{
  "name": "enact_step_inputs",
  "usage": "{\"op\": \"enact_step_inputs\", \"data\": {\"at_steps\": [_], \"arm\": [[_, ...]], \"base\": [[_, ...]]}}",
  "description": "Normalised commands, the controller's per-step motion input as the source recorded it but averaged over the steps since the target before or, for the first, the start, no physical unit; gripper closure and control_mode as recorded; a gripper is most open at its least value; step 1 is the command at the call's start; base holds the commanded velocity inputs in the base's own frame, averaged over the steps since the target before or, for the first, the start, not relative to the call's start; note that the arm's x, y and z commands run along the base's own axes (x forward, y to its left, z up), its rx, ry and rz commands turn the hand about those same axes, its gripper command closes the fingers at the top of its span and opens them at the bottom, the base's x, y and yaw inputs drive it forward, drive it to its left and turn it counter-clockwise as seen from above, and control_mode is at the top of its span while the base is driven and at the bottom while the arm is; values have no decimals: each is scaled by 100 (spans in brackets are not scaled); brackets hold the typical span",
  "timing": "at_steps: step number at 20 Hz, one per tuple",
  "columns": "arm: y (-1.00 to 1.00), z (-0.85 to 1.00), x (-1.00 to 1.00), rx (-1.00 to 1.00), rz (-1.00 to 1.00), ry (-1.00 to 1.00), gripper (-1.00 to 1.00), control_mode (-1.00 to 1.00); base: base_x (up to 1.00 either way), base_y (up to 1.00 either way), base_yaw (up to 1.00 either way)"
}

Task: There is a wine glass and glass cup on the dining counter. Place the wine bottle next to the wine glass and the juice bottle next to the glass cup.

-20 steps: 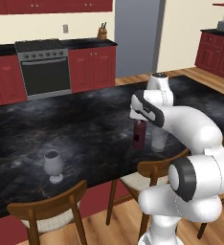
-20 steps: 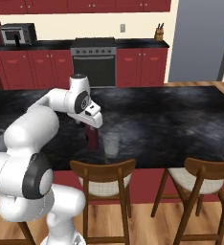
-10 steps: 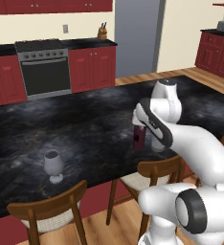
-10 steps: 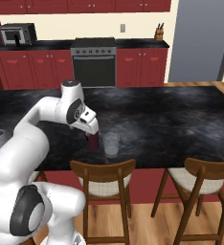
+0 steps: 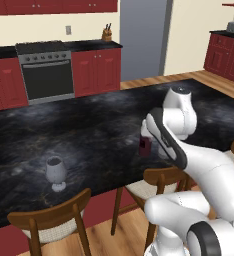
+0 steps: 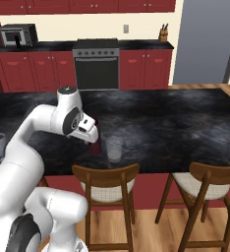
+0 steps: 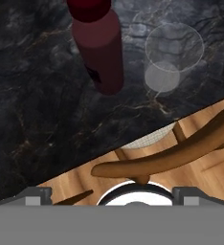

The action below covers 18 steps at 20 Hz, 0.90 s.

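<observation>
Juice bottle [image 7: 100, 48] stands just beside glass cup [image 7: 171, 56] on tabletop [image 6: 186, 123] — pairing looks met.
Gripper [image 7: 112, 195] above, holding nothing; width unclear.

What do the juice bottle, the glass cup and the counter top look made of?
Juice bottle: opaque dark red, smooth, slightly glossy, plastic or tinted glass, can't tell which. Glass cup: clear glass, the counter shows through its wall. Counter top: black polished stone, marble-like, with grey and brownish veins.
</observation>
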Motion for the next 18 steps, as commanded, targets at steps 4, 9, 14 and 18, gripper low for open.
{"op": "enact_step_inputs", "data": {"at_steps": [4, 9, 14, 18], "arm": [[0, 0, -4, -1, 4, 0, -100, -100], [0, 0, 0, 0, 0, 0, -100, -100], [0, 0, 0, 0, 0, 0, -100, -100], [0, 0, 0, 0, 0, 0, -100, -100]], "base": [[0, 0, 0], [0, 0, 0], [0, 0, 0], [0, 0, 0]]}}
